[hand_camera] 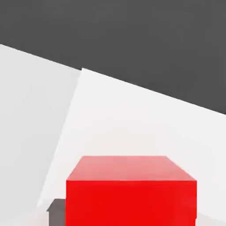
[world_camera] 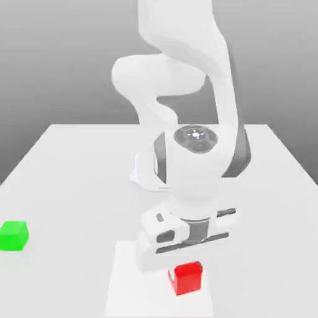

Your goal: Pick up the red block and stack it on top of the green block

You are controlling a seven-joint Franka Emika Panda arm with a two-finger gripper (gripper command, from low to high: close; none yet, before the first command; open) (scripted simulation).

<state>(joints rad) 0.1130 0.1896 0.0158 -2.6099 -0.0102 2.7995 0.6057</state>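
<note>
Low over the near part of the table [world_camera: 68,168], the gripper [world_camera: 188,268] points straight down from the white arm [world_camera: 186,93], and its fingers are closed in on the red block [world_camera: 187,279], which sits between them just under the hand's pale body. In the exterior view the red block is a small, bright, smooth-faced cube with no long axis to speak of; it stands flat on the table, its front face turned slightly toward the exterior view's right, and its top edge is tucked up against the underside of the hand. It rests on a lighter rectangular patch [world_camera: 124,286] of the tabletop near the front edge. The green block [world_camera: 13,236] is a cube of like size and finish, sitting flat and well apart from the red one, far over at the exterior view's left, near the table's edge.

In the hand view the red block [hand_camera: 130,194] looms close, showing its plain top face and one vertical face, squarely upright. A dark grey fingertip [hand_camera: 56,212] sits against its side. Behind it lie the lighter patch [hand_camera: 132,123] and the white table [hand_camera: 31,110].
</note>
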